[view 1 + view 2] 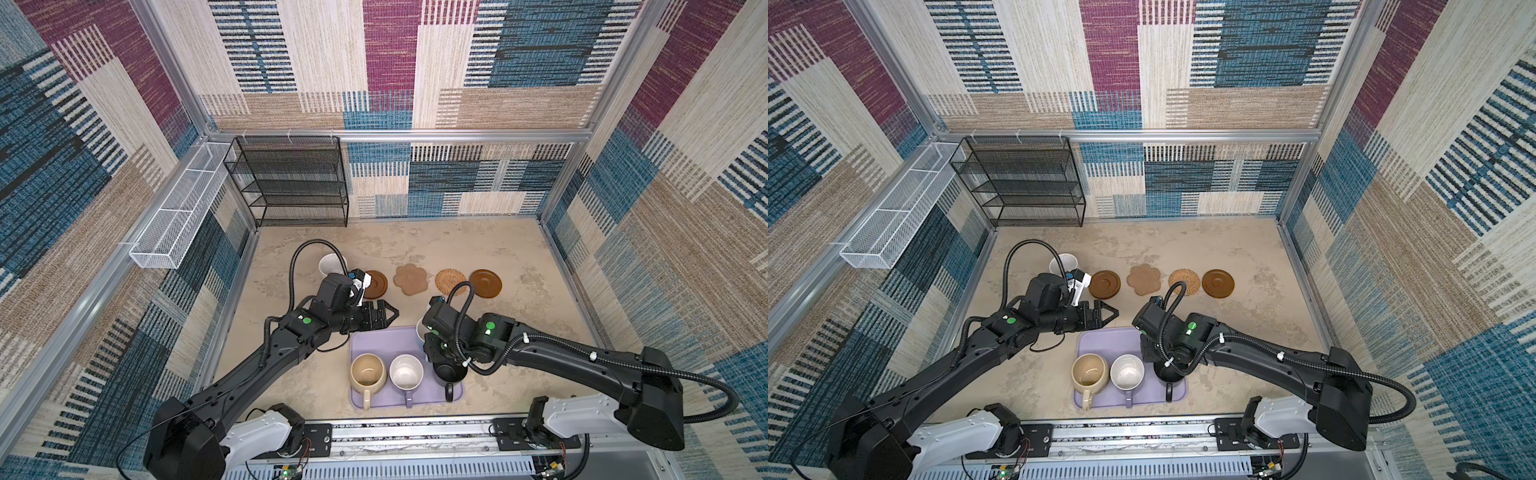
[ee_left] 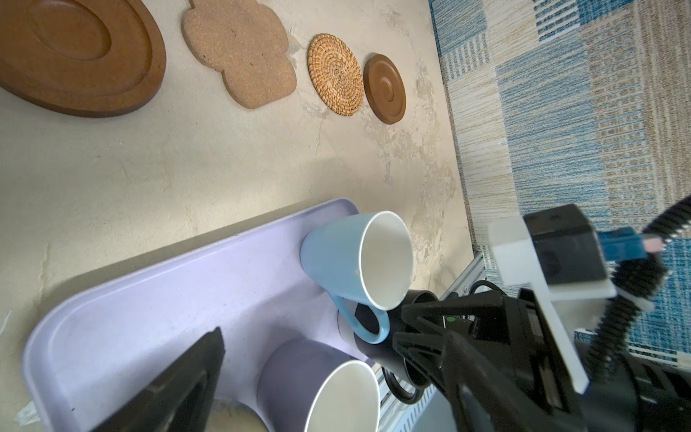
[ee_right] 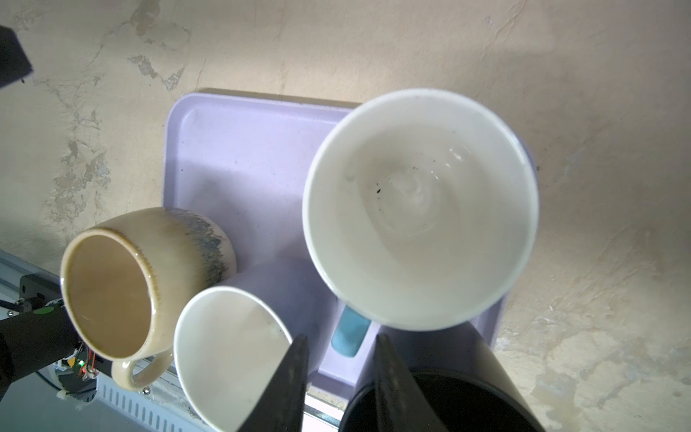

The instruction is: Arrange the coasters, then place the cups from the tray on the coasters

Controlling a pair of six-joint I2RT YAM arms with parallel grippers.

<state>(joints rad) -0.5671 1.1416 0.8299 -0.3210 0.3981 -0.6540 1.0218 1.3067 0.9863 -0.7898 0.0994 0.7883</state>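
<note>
On the lavender tray point(image 1: 374, 338) stand a beige cup point(image 1: 368, 370), a lavender cup point(image 1: 406, 372), a black cup point(image 1: 449, 372) and a light blue cup point(image 3: 418, 209). My right gripper point(image 3: 340, 338) reaches down with its fingers narrowly apart on either side of the blue cup's handle point(image 3: 349, 333); whether they pinch it does not show. My left gripper point(image 1: 392, 318) hangs open and empty over the tray's far left corner. A speckled white cup point(image 1: 332, 264) stands behind the left arm. In a row lie a brown coaster point(image 1: 376, 284), a paw coaster point(image 1: 411, 279), a rattan coaster point(image 1: 451, 281) and a second brown coaster point(image 1: 485, 284).
A black mesh shelf point(image 1: 291, 183) stands at the back left. A white wire basket point(image 1: 178, 220) hangs on the left wall. Carpeted walls close in three sides, and the arms' mounting rail point(image 1: 415, 436) runs along the front.
</note>
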